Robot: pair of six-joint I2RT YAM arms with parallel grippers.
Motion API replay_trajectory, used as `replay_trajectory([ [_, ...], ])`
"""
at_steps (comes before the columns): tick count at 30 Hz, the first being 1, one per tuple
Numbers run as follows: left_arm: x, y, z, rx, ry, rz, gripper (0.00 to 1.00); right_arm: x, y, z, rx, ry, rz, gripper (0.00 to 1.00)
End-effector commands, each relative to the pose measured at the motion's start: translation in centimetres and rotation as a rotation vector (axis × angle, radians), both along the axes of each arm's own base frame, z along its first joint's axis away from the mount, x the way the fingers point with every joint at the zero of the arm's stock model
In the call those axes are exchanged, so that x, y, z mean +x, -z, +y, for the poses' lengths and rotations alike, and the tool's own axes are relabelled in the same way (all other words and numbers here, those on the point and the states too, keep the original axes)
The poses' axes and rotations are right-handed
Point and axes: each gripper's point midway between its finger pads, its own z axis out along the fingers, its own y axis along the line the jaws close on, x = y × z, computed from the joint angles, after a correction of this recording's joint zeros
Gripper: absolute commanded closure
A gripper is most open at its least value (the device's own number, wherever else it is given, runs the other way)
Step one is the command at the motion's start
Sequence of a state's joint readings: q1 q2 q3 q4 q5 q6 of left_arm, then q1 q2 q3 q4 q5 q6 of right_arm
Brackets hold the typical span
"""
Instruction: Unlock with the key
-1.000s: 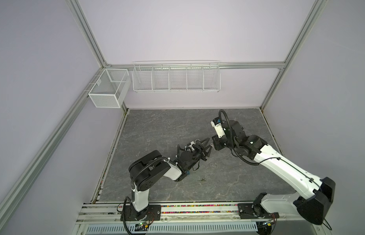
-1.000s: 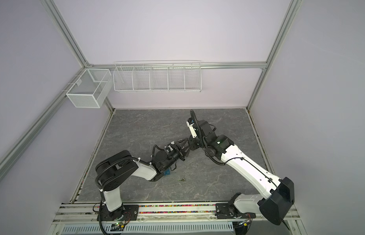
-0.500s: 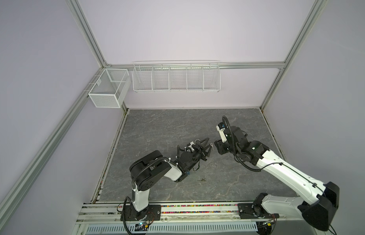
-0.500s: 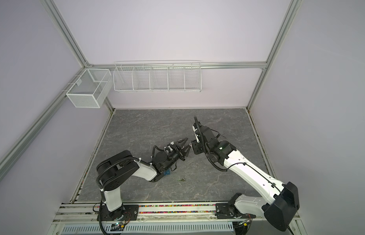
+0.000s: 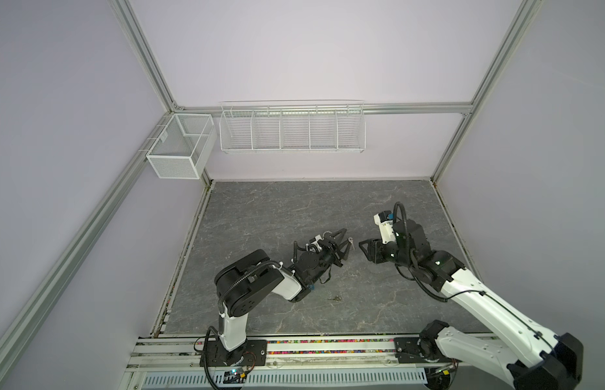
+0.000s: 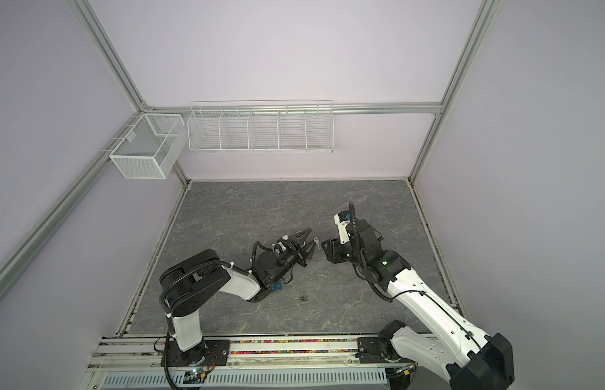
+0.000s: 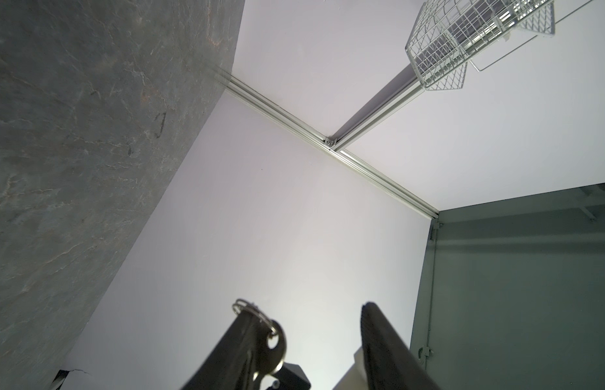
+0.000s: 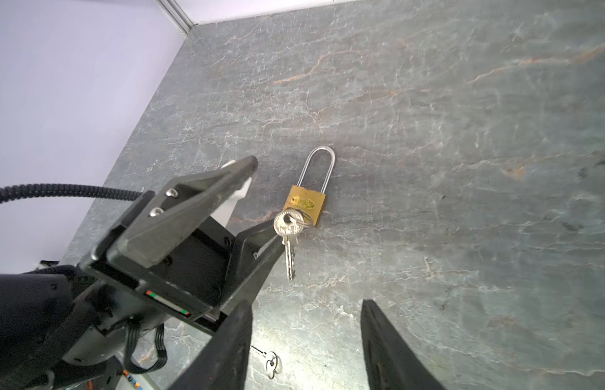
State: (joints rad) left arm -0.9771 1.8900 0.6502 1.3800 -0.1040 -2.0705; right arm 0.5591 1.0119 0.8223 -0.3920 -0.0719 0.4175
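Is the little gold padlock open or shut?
Shut, it seems: the brass padlock lies on the grey table, and both legs of its long silver shackle go into its body.

Between the left gripper (image 5: 345, 244) and the right gripper (image 5: 364, 251), both with jaws apart and facing each other, we find only a narrow gap. A key ring (image 8: 287, 227) dangling from a left finger and the padlock (image 8: 308, 199) on the table (image 5: 277, 216) behind it crowd that passage. A loose key (image 5: 335, 297) lies nearer the front. We see bare table toward the back and both sides.
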Motion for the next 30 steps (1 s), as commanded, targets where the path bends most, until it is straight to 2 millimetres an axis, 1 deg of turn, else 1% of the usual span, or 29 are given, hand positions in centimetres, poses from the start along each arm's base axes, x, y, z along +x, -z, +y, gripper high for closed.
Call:
replay_trajectory([
  [1,-0.4,-1.8,0.7,-0.110,0.026,0.048,0.50,-0.2,-1.8,1.5,0.163,-0.068,-0.012,0.45],
  [4,-0.4,-2.2,0.7,-0.115,0.027,0.040,0.50,0.2,-0.9,2.1,0.215,-0.090,0.031,0.45],
  [8,-0.4,-2.7,0.7,-0.121,0.032,0.031,0.50,1.1,-0.5,2.6,0.322,-0.101,0.057,0.45],
  [12,-0.4,-3.0,0.9,-0.126,0.028,0.027,0.50,1.6,0.0,3.0,0.344,-0.113,0.079,0.45],
  [23,-0.3,-3.8,0.8,-0.140,0.032,0.011,0.50,2.1,0.5,4.3,0.403,-0.148,0.126,0.47],
  [26,-0.3,-3.9,0.9,-0.140,0.032,0.010,0.50,2.1,0.4,4.6,0.419,-0.158,0.130,0.47],
  [30,-0.3,-4.0,0.9,-0.141,0.031,0.008,0.50,2.0,0.7,4.7,0.420,-0.166,0.147,0.48],
])
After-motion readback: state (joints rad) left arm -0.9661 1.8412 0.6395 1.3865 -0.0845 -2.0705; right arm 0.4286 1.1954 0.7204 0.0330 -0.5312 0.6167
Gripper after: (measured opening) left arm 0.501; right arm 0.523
